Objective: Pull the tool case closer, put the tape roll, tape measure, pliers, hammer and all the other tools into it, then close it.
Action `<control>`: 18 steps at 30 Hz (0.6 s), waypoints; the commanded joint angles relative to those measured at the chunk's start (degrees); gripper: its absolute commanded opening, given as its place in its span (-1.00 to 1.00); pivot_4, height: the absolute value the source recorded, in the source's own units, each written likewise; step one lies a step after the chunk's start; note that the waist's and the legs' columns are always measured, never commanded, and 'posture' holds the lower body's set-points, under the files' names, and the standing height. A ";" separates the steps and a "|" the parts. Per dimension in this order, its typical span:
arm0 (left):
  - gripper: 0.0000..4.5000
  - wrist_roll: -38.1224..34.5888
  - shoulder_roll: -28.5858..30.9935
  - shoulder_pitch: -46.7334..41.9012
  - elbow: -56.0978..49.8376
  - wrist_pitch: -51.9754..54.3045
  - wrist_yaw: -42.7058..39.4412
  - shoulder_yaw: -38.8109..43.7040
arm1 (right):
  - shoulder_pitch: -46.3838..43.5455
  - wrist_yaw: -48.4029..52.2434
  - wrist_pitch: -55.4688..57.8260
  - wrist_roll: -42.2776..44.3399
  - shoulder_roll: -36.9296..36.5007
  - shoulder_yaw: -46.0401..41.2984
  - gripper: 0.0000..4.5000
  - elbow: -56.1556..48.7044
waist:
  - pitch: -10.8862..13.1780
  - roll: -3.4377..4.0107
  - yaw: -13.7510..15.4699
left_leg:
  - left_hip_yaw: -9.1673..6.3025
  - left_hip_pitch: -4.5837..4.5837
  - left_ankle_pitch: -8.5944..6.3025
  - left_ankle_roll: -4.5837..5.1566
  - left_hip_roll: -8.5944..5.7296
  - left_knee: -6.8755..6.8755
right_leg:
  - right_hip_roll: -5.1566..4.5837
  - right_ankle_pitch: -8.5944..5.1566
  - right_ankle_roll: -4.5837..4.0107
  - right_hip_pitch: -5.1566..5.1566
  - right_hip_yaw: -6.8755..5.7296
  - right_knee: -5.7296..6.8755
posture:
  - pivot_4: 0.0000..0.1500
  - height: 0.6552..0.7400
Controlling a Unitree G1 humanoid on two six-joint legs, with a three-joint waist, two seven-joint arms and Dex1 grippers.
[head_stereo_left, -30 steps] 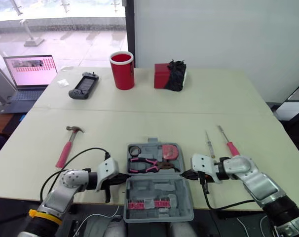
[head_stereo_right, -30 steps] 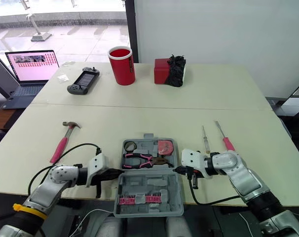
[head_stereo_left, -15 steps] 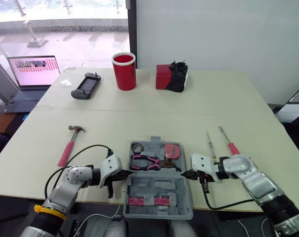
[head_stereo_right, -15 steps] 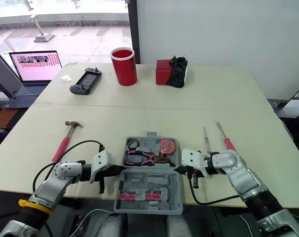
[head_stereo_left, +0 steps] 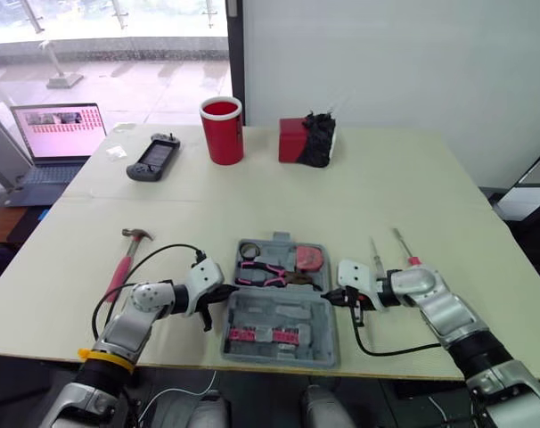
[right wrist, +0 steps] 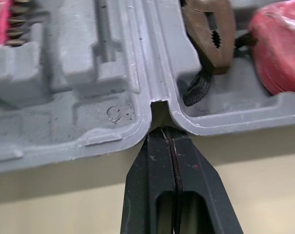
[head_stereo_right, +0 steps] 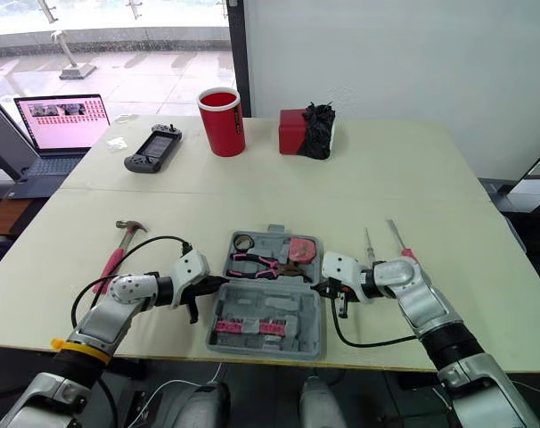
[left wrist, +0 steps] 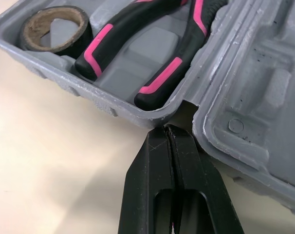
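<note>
From my seat, the tool case (head_stereo_left: 283, 308) lies open and flat near the front edge of the table (head_stereo_left: 341, 196), its hinge line running side to side between the two claws.

The left gripper (left wrist: 167, 127) has its black fingers pressed together with nothing between them. Their tips sit right at the notch where the two halves meet on the case's left side, touching or just short of the rim; I cannot tell which. The right gripper (right wrist: 162, 130) mirrors it on the right side, fingers likewise squeezed together and tips at the hinge notch.

The far half of the case holds three tools:
- The tape roll (left wrist: 52, 24) is in the left corner.
- The pliers (left wrist: 152, 53), with black and pink handles, lie across the middle.
- The red tape measure (right wrist: 279, 48) is on the right, just beside the pliers' metal nose.

The near half carries a strip of pink pieces (head_stereo_left: 252, 335).

The hammer (head_stereo_left: 123, 260) lies on the table to the left, apart from the case. Two screwdrivers (head_stereo_left: 404, 248) lie to the right, just beyond the right arm.
</note>
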 commanded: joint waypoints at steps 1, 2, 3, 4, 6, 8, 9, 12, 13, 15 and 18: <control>-0.99 0.16 -1.80 -1.59 -0.42 -1.62 -0.17 -1.79 | -1.96 -1.67 -1.80 -0.06 1.86 -0.62 -1.00 0.77 | 0.00 0.00 0.09 | 0.00 0.00 0.00 0.00 0.00 -0.01 | 0.00 0.00 0.00 0.00 0.00 0.00 | 1.00 1.00; -0.99 0.33 -2.01 -1.89 -0.12 -1.81 -0.15 -1.87 | -2.21 -1.93 -2.01 -0.19 2.03 -0.74 -1.00 1.24 | 0.00 0.00 0.12 | 0.00 0.00 0.00 0.00 0.00 -0.03 | 0.00 -0.01 0.03 0.00 0.00 0.00 | 1.00 1.00; -0.99 0.51 -2.26 -2.23 0.24 -1.90 -0.12 -1.92 | -2.40 -2.13 -2.12 -0.30 2.19 -0.87 -1.00 1.68 | 0.00 0.00 0.14 | 0.00 0.00 0.00 0.00 0.00 -0.04 | 0.00 0.00 0.04 0.00 0.00 0.00 | 1.00 1.00; -0.99 0.80 -2.49 -2.58 0.62 -2.06 -0.01 -2.06 | -2.52 -2.14 -2.20 -0.43 2.30 -0.93 -1.00 2.01 | 0.00 0.00 0.15 | 0.00 0.00 0.00 0.00 0.00 -0.04 | 0.00 0.00 0.04 0.00 0.00 0.00 | 1.00 1.00; -0.99 1.42 -3.00 -3.39 1.26 -2.39 0.16 -2.69 | -2.41 -1.78 -2.01 -0.53 2.32 -0.93 -1.00 2.19 | 0.00 0.00 0.18 | 0.00 0.00 0.00 0.00 0.00 -0.03 | 0.00 0.00 0.03 0.00 0.00 0.00 | 1.00 1.00; -0.99 1.60 -3.53 -3.95 1.60 -2.54 0.10 -2.98 | -1.84 -1.41 -1.97 -0.61 2.14 -0.84 -1.00 1.92 | 0.00 0.00 0.23 | 0.00 0.00 0.00 0.00 -0.01 -0.02 | 0.00 0.00 0.04 0.02 0.00 -0.01 | 1.00 1.00; -0.99 1.75 -3.77 -4.20 1.93 -2.69 0.17 -2.98 | -1.48 -1.36 -1.99 -0.69 2.04 -0.85 -1.00 1.80 | 0.00 0.00 0.26 | 0.00 -0.01 0.00 0.00 0.00 -0.03 | 0.00 -0.01 0.04 0.02 0.00 -0.02 | 1.00 1.00; -0.99 2.15 -4.11 -4.68 2.82 -3.29 0.33 -2.93 | -0.59 -1.10 -1.84 -0.91 1.65 -0.80 -1.00 1.39 | 0.00 0.00 0.30 | 0.00 0.00 0.00 0.00 -0.01 -0.02 | 0.00 -0.01 0.04 0.03 0.00 -0.02 | 1.00 1.00; -0.99 2.22 -4.13 -4.72 2.96 -3.53 0.21 -2.99 | -0.40 -1.03 -1.80 -0.90 1.58 -0.84 -1.00 1.28 | 0.00 0.00 0.31 | 0.00 0.00 0.00 0.00 -0.01 -0.02 | 0.00 -0.01 0.04 0.04 0.00 -0.02 | 1.00 1.00; -0.99 2.35 -4.14 -4.67 3.16 -3.98 -0.23 -3.26 | 0.01 -0.68 -1.49 -0.82 1.46 -0.94 -1.00 0.90 | 0.00 0.00 0.33 | -0.01 0.00 0.00 0.00 -0.01 -0.02 | -0.01 -0.01 0.05 0.05 0.00 -0.03 | 1.00 1.00; -0.99 2.61 -4.11 -4.36 3.36 -4.42 -0.51 -3.43 | 0.89 0.15 -0.90 -0.67 1.15 -0.90 -1.00 -0.07 | 0.00 0.00 0.37 | 0.00 0.00 0.00 0.00 -0.01 -0.03 | -0.01 -0.02 0.06 0.06 0.00 -0.04 | 1.00 1.00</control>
